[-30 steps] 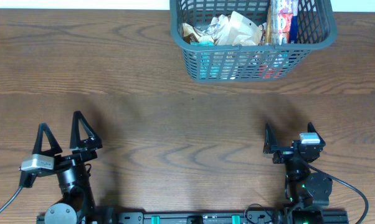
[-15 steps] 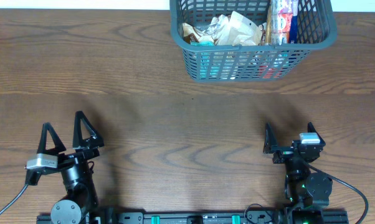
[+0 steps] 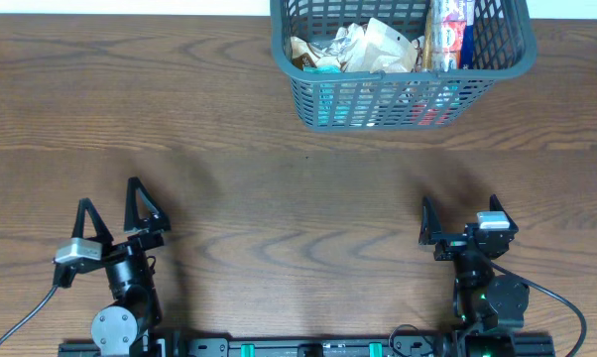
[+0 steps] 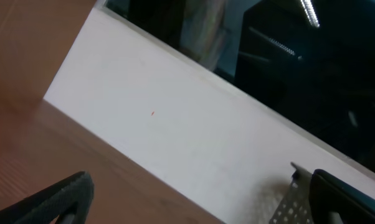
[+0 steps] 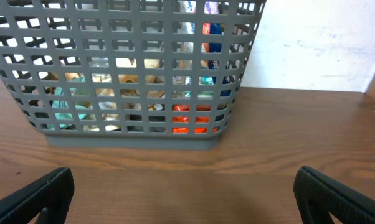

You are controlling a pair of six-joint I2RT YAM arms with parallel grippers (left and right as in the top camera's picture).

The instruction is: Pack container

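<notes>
The container [image 3: 378,99], a dark grey-blue slotted basket, stands at the far edge of the wooden table, right of centre. Snack packets [image 3: 363,45] fill it: crumpled beige ones on the left, red and blue ones on the right. The right wrist view faces the container's lattice wall [image 5: 131,74], through which the packets show. My left gripper [image 3: 108,195] is open and empty near the front left, far from the basket. My right gripper [image 3: 459,203] is open and empty at the front right. In the wrist views both the left gripper [image 4: 200,186] and the right gripper [image 5: 184,186] hold nothing.
Bare wooden tabletop [image 3: 298,198] lies between the arms and the basket. The left wrist view looks past the table edge to a white panel [image 4: 175,130] and a dark area behind it. The arm bases [image 3: 308,347] sit along the front edge.
My left gripper has shifted a little to the right and lower, still open. The right arm and the container have not moved.
</notes>
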